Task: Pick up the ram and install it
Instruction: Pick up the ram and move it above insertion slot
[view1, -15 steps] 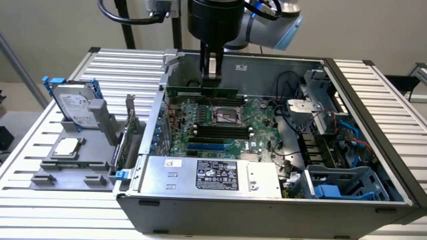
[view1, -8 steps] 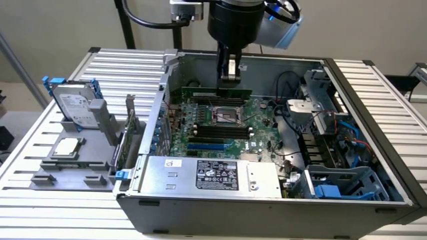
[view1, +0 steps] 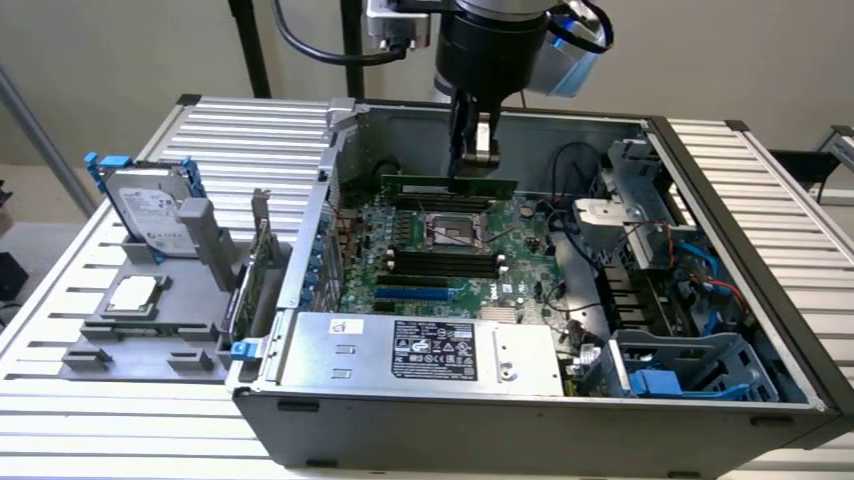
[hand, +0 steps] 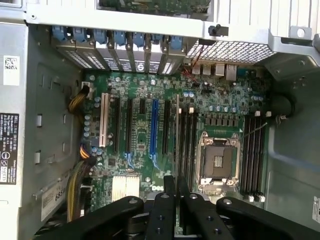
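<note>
Tool pinching ram at its middle. Ram hanging inside computer case, above motherboard. Good way, I think: holding ram flat, lining its edge with black slot, going straight down, no tilting.

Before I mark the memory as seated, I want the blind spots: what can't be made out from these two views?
- Seating: exterior view, the long thin green ram stick can be made out: it is held above the black slots, not seated yet.
- Slot beneath: wrist view, the stick is edge-on and covers it.
- Grip contact: wrist view, the black gripper hides with its own links where the jaws meet the stick.
</note>
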